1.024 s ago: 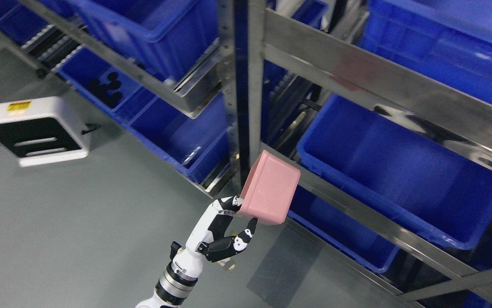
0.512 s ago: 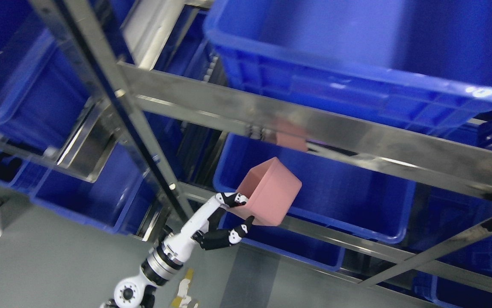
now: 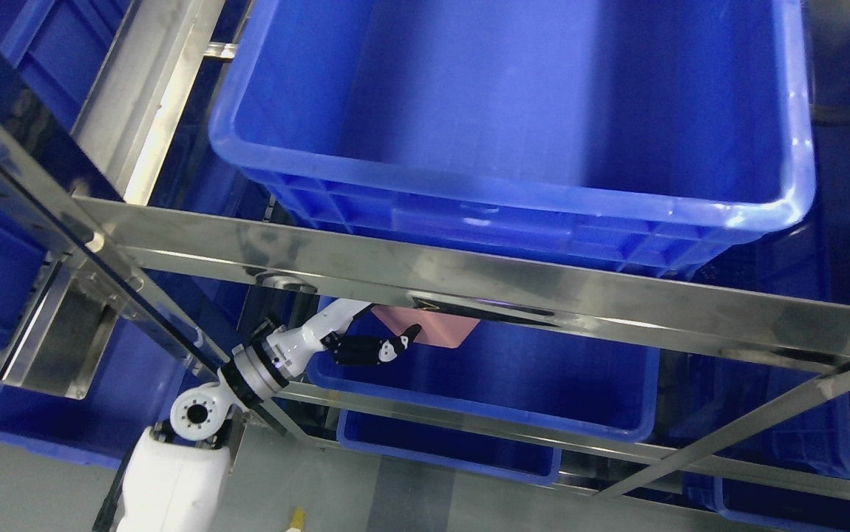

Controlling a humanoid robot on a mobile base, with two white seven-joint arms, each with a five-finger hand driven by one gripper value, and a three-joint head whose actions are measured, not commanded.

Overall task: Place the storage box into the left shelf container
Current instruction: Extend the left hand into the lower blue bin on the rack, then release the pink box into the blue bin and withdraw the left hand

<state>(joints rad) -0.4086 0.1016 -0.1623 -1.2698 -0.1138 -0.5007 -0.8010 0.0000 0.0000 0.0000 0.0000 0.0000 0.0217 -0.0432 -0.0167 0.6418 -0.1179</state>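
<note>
My left hand [image 3: 366, 346] grips the pink storage box [image 3: 436, 332] from its left side, thumb underneath. The box hangs just below the steel shelf rail [image 3: 469, 277], which hides its top, above the open blue bin [image 3: 514, 425] on that level. A larger blue bin [image 3: 514, 214] sits overhead, so room is tight.

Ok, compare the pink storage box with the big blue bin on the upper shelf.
The pink storage box looks far smaller than the upper blue bin. The box is held by the left hand and half hidden behind the steel rail; the bin rests on the shelf, in open view. Both look like plain plastic.
</note>
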